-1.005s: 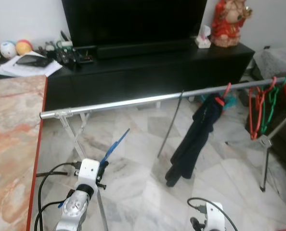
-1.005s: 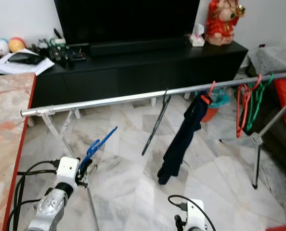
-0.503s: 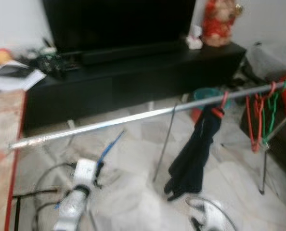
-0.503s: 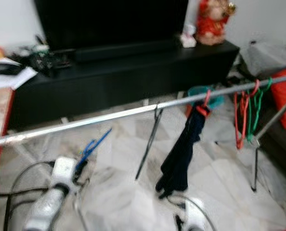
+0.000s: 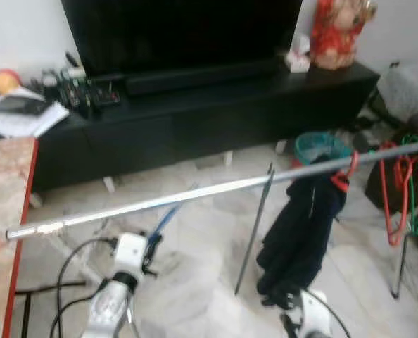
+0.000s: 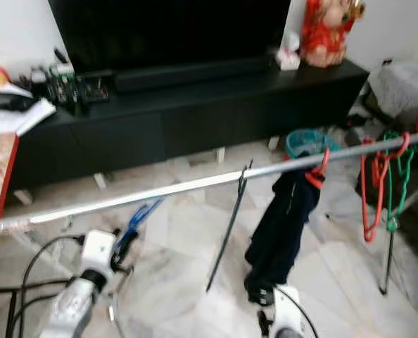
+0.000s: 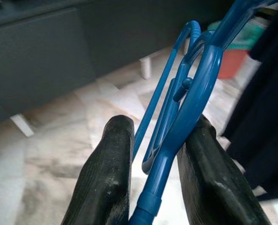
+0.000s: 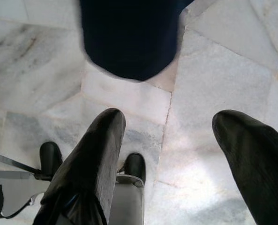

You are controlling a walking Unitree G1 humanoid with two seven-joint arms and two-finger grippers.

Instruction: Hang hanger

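Observation:
My left gripper [image 7: 157, 154] is shut on a blue hanger [image 7: 195, 89], held low at the left, just under and in front of the silver rail [image 5: 195, 191]. The blue hanger [image 5: 165, 217] pokes up from the left wrist [image 5: 129, 251] toward the rail. A black hanger [image 5: 255, 218] hangs on the rail near the middle. A dark garment [image 5: 300, 229] hangs on a red hanger [image 5: 346, 172] to its right. Red and green hangers [image 5: 406, 190] sit at the rail's right end. My right gripper [image 8: 169, 154] is open, low over the marble floor, with the dark garment [image 8: 129, 37] ahead of it.
A black TV cabinet [image 5: 216, 105] with a TV stands behind the rail. A marble table with a red edge [image 5: 19, 246] is at the left. A teal basket [image 5: 318, 146] sits on the floor by the cabinet. Black cables [image 5: 68, 282] trail by my left arm.
The camera has shifted, so the rail sits lower and nearer in the picture. The blue hanger stays in my left gripper, its tip now close under the rail.

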